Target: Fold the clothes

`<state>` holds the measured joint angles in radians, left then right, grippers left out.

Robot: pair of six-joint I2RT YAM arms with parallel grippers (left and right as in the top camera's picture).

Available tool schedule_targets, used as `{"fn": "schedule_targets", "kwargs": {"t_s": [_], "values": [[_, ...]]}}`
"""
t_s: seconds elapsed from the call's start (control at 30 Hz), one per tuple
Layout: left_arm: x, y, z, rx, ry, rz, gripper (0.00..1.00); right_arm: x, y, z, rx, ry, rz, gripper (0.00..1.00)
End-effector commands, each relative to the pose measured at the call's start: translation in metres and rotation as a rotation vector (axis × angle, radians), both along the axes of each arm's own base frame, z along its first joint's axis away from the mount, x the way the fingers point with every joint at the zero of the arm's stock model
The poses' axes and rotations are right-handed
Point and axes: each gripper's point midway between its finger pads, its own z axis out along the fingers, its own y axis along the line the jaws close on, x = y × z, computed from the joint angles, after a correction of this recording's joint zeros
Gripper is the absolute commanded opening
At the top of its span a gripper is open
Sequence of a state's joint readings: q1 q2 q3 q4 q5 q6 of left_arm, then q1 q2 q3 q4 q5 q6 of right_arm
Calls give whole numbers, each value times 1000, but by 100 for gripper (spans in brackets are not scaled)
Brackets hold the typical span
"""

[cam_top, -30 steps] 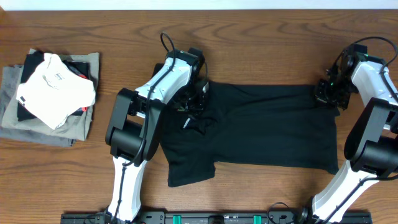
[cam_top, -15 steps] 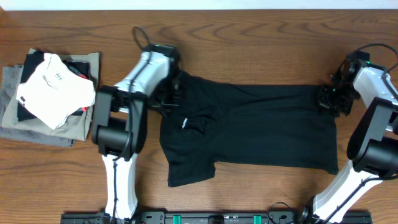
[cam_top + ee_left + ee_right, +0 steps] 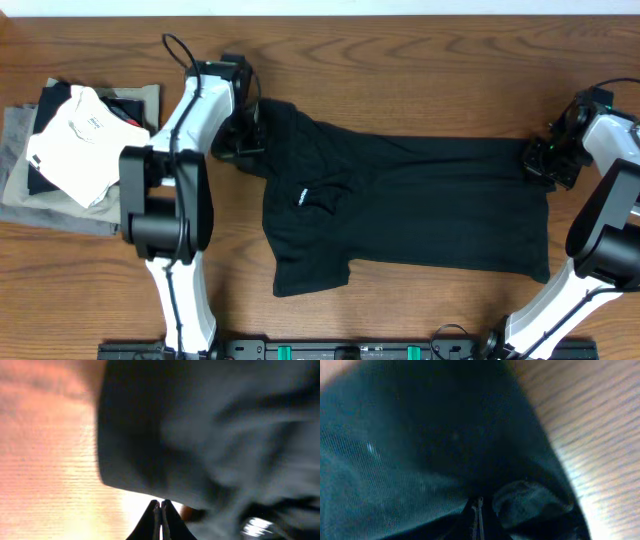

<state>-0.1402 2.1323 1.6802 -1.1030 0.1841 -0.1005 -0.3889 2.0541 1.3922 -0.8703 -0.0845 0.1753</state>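
Note:
The clothes are a black T-shirt (image 3: pixel 430 200) spread flat across the middle of the wooden table (image 3: pixel 400 60), its small pale label (image 3: pixel 302 197) near the left end. My left gripper (image 3: pixel 248 135) is shut on the shirt's far left corner, which is pulled up and out to the left. In the left wrist view the closed left gripper (image 3: pixel 161 505) meets the edge of the dark fabric (image 3: pixel 225 425). My right gripper (image 3: pixel 540 160) is shut on the far right corner. In the right wrist view the shirt cloth (image 3: pixel 420 435) surrounds the closed right gripper (image 3: pixel 478 502).
A pile of folded garments lies at the far left, with a white one (image 3: pixel 85 140) on top of a grey-olive one (image 3: pixel 120 205). A black rail (image 3: pixel 340 350) runs along the table's front edge between the two arm bases.
My left gripper has moved left and away, dragging the shirt's far left corner with it and stretching the shirt out. The right gripper has shifted slightly right with its corner.

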Motion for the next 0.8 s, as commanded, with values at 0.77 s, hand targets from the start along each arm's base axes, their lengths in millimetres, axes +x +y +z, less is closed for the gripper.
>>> {"fn": "schedule_targets", "kwargs": {"t_s": [0.77], "values": [[12,-121,-17,-249,-67,-104,11,6,-13,0,-36,-37,-28,1]]}}
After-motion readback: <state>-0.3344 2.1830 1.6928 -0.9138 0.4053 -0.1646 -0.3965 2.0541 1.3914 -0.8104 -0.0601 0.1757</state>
